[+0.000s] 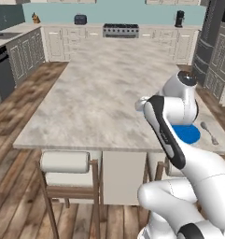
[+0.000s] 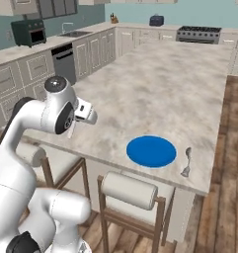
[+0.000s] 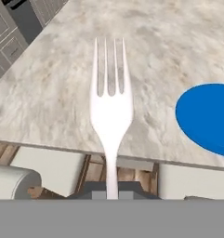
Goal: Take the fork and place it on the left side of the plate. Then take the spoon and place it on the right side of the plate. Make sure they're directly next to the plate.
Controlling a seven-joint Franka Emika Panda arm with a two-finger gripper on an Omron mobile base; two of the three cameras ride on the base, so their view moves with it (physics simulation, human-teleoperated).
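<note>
Hand (image 3: 112, 193) clenched on the fork (image 3: 111, 111) in the hand view, tines running straight ahead over the counter (image 3: 62, 93), blue plate (image 3: 208, 118) off to the right. From the right base view, spoon (image 2: 186, 163) already lying just right of the plate (image 2: 151, 151), so fork probably needs lowering on the near, left side.

The arm (image 1: 188, 140) at the frame's lower right is glossy white, built of rounded links with dark grey joint bands and caps.

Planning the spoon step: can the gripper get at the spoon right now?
Probably not yet. The gripper is shut on the fork, near the counter's edge, left of the plate. The spoon lies uncovered right of the plate, so the way looks free afterwards.
</note>
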